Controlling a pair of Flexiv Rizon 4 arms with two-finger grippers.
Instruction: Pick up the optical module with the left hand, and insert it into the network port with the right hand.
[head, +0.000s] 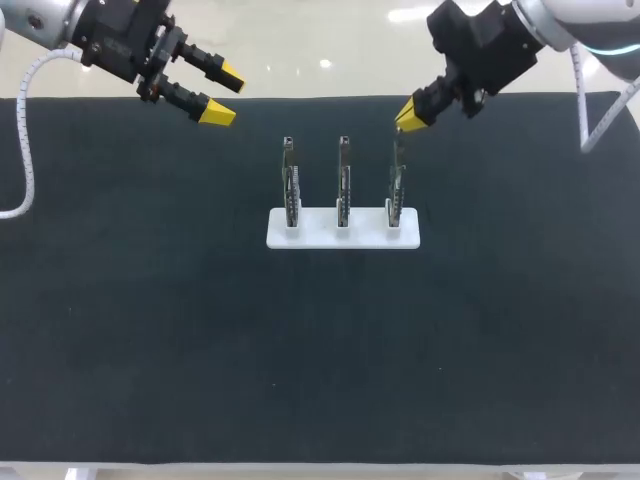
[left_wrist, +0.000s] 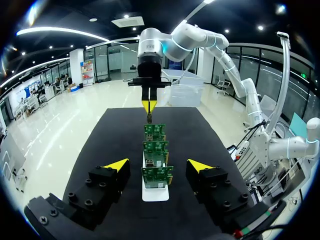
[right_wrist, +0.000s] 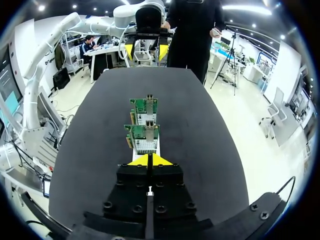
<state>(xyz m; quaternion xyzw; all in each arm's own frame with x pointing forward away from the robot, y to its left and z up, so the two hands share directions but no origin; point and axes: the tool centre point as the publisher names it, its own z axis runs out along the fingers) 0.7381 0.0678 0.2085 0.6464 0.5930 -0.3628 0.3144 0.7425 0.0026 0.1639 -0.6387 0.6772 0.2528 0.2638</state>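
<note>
Three green circuit cards stand upright in a white holder (head: 320, 238) at mid-table: left card (head: 290, 185), middle card (head: 343, 185), right card (head: 397, 185). My right gripper (head: 409, 117) is shut, its yellow tips just above the top edge of the right card. In the left wrist view the right gripper (left_wrist: 148, 106) has a thin dark piece under its tips, reaching the far card; I cannot tell what the piece is. From the right wrist, the right gripper (right_wrist: 149, 160) hides the card beneath it. My left gripper (head: 225, 95) hangs open at the back left, empty.
A black mat (head: 150, 300) covers the whole table. In the left wrist view the row of cards (left_wrist: 157, 176) and the holder (left_wrist: 155, 194) lie straight ahead of the open left gripper (left_wrist: 159, 165). The left gripper (right_wrist: 146, 51) shows beyond the cards in the right wrist view.
</note>
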